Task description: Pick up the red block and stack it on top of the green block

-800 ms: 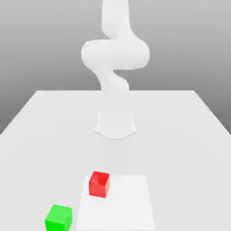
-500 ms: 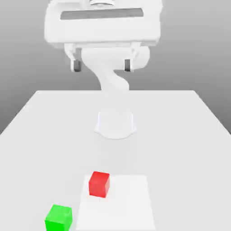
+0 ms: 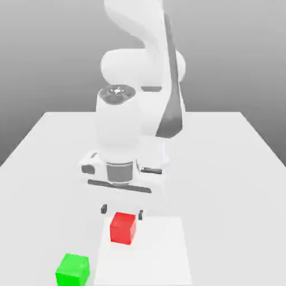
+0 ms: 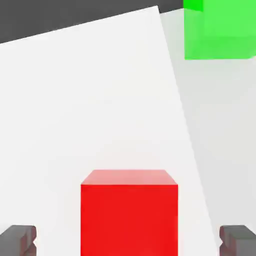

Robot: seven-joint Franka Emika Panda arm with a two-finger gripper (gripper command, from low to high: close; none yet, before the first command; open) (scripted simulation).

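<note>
The two-finger gripper [image 3: 122,210] stood wide open and empty, just behind the small smooth bright red cube [image 3: 123,227], lower centre of the exterior view; cube centred between its fingertips [image 4: 18,239].

Your white arm folds forward from its base and drops the wrist straight down, hand pointing at the table. The gripper [image 3: 122,210] hangs low with both dark fingertips [image 4: 18,238] spread wide apart at nine and three o'clock, holding nothing.
</note>
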